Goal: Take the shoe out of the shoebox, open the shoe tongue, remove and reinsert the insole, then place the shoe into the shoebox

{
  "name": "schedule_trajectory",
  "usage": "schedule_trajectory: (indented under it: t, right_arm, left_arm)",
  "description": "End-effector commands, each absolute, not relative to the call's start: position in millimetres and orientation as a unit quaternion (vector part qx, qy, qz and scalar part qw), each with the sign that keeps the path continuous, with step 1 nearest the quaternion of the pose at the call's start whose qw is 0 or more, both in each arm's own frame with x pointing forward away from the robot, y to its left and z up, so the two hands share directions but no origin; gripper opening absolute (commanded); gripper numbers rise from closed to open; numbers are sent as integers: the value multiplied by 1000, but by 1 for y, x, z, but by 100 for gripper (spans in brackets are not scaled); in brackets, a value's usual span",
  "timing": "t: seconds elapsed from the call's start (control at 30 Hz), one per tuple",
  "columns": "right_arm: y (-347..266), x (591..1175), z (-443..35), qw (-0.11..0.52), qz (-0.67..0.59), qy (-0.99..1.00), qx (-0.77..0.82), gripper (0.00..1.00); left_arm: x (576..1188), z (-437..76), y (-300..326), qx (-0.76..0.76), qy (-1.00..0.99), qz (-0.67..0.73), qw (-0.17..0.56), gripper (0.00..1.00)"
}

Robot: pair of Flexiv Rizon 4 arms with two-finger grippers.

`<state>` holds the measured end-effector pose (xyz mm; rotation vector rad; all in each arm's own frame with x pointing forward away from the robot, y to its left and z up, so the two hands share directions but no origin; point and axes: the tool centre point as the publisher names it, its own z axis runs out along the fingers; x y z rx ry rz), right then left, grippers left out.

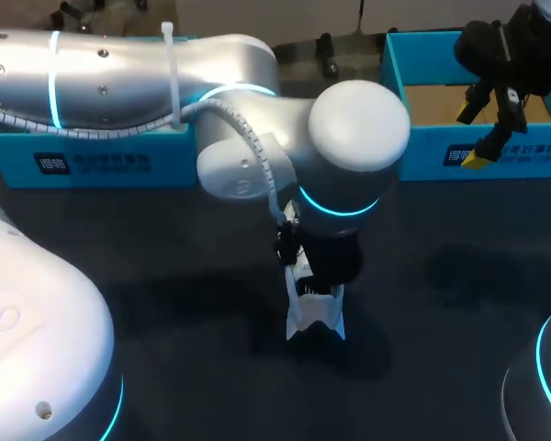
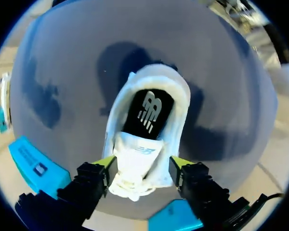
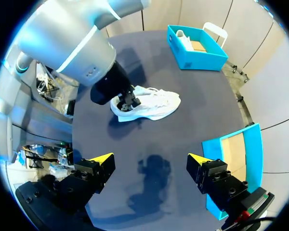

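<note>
The desk is a dark, matte, round-edged surface, and soft shadows of the arms fall across it. Two open blue boxes sit along its far edge in the head view. The left blue box is partly hidden behind my left arm, and the right wrist view shows something white lying in one end of it, too small to tell what. The right blue box shows a bare brown cardboard floor. The shoe lies out on the open desk near the middle, well apart from both boxes. It is white all over, low-cut, with a pale sole. From the left wrist view its mouth gapes wide, showing a black insole with a white logo lying flat inside. The white tongue stands folded toward the laced end. The left gripper comes straight down on that laced end, and its yellow-tipped fingers press the shoe from both sides, so it has hold of the shoe. The right gripper hangs above the desk beside the right blue box. Its fingers are spread wide with nothing between them, and only bare desk and their own shadow lie below.
</note>
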<state>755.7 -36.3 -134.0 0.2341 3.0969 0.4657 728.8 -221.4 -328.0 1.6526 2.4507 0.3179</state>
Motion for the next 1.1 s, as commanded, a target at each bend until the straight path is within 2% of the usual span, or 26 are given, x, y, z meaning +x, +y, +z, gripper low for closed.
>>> schedule_trajectory:
  t: [0.03, 0.1, 0.13, 0.23, 0.27, 0.33, 0.37, 0.4, 0.43, 0.9, 1.1]
  right_arm:
    - [-36, 757, -134, -1, 147, 986, 75, 100]
    - [-36, 757, -134, -1, 147, 986, 75, 100]
    - [-36, 757, -134, -1, 147, 986, 75, 100]
    - [-36, 757, -134, -1, 147, 986, 75, 100]
    - [-36, 757, -134, -1, 147, 986, 75, 100]
    - [-36, 757, -134, -1, 147, 986, 75, 100]
    - [-36, 757, -134, -1, 147, 986, 75, 100]
    - [-36, 757, -134, -1, 147, 986, 75, 100]
    - [-36, 757, -134, -1, 147, 986, 75, 100]
    - [-36, 757, -134, -1, 147, 986, 75, 100]
    - [-36, 757, -134, -1, 147, 986, 75, 100]
  left_arm:
    - [724, -314, -217, 503, 856, 88, 79, 77]
    - [721, -310, -215, 476, 872, 83, 82, 79]
    - [718, -309, -214, 463, 880, 74, 79, 73]
    - [713, -303, -210, 429, 898, 56, 81, 68]
    - [712, -301, -209, 418, 904, 46, 82, 75]
    - [710, -298, -205, 402, 911, 46, 82, 77]
    - [708, -296, -203, 397, 913, 43, 83, 81]
    - [708, -296, -203, 397, 913, 43, 83, 87]
    - [708, -296, -203, 397, 913, 43, 83, 100]
    - [708, -296, -203, 397, 913, 43, 83, 100]
    - [701, -291, -193, 229, 972, 6, 48, 100]
